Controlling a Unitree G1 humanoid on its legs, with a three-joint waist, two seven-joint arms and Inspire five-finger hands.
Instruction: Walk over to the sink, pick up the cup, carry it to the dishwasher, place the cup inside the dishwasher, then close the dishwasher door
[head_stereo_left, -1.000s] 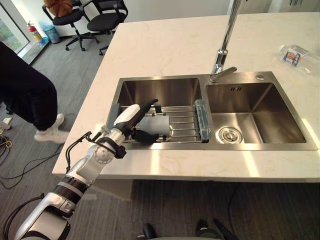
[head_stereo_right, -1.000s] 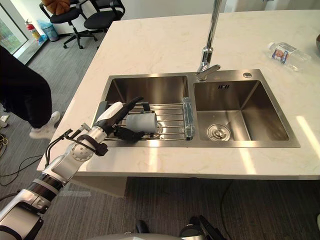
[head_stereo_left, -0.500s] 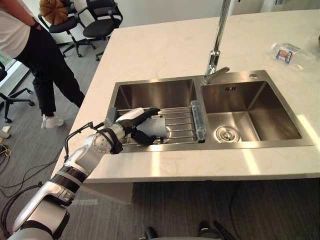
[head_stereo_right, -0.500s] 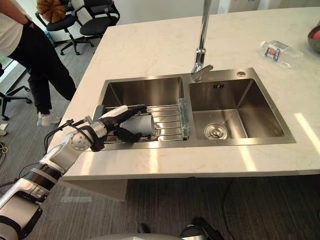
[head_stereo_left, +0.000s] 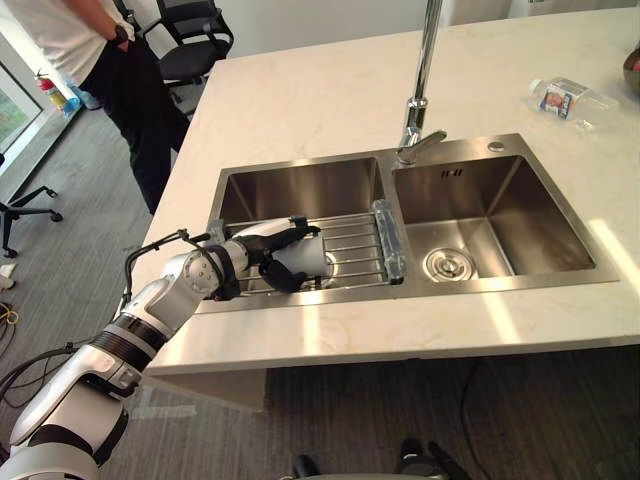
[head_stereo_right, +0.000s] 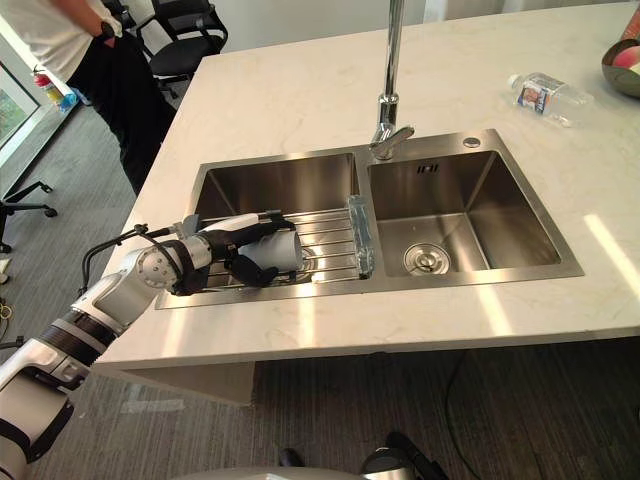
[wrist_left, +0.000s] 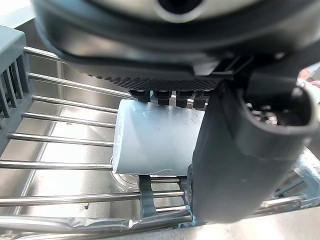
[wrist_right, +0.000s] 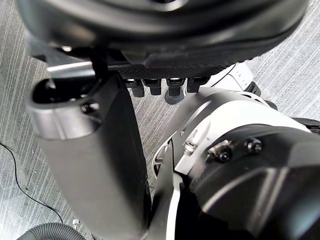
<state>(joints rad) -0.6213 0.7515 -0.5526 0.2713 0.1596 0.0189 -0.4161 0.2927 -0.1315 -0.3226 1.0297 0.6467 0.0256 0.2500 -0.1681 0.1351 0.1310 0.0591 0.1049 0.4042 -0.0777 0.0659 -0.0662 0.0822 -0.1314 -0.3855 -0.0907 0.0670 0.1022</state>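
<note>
The left hand (head_stereo_left: 255, 245) is still open around a grey cup (head_stereo_left: 310, 260): its fingers (wrist_left: 165, 94) are spread over the cup's upper side and its thumb (wrist_left: 225, 165) stands open along the near side. A second ago the fingers were held higher above the cup; they have since been lowered onto it, but the grasp is not yet made. The cup is still lying on its side on the wire rack (head_stereo_left: 355, 250) across the left basin of the steel sink (head_stereo_left: 300, 185), not yet lifted. Grasping, lifting and carrying to the dishwasher are judged to remain. The right hand (wrist_right: 165, 30) is hung loose over grey floor, holding nothing. A person (head_stereo_left: 110, 50) is seen far left.
</note>
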